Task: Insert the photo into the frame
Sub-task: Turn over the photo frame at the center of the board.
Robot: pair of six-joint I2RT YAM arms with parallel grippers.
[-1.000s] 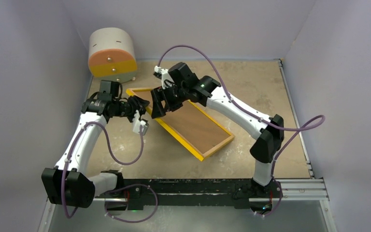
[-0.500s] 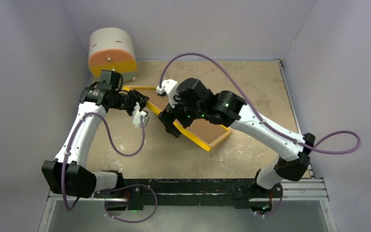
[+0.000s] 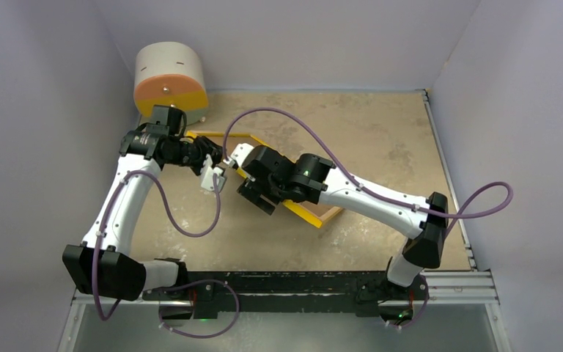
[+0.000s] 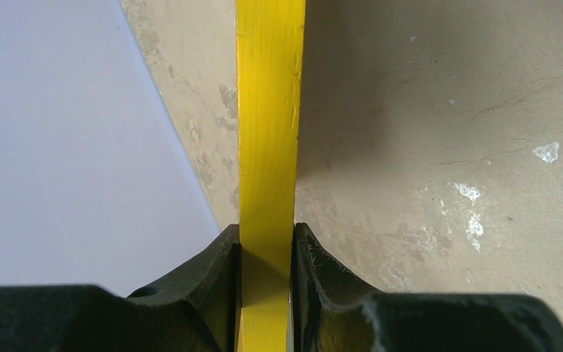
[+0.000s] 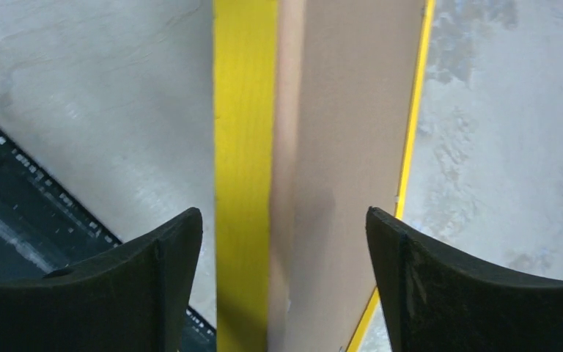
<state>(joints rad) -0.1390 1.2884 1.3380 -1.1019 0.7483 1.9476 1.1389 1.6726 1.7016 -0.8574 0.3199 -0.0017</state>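
Note:
The yellow frame point(image 3: 304, 214) is held tilted above the table, its left end raised. My left gripper point(image 3: 207, 155) is shut on that end; in the left wrist view the yellow rim point(image 4: 271, 110) is pinched between both jaws of the left gripper point(image 4: 266, 231). My right gripper point(image 3: 255, 196) hovers over the frame's near long side. In the right wrist view the right gripper point(image 5: 284, 220) stands open, its jaws straddling the yellow edge point(image 5: 243, 110) and the brown backing board point(image 5: 352, 110) without touching them. The photo is not visible in any view.
A white and orange cylinder point(image 3: 170, 81) stands at the back left corner, close behind the left arm. Pale walls enclose three sides. A black rail point(image 3: 286, 282) runs along the near edge. The right arm's purple cable point(image 3: 484, 209) loops out to the right.
The right gripper stayed open and moved down-left along the frame. The left gripper rose slightly with its end of the frame, then held still.

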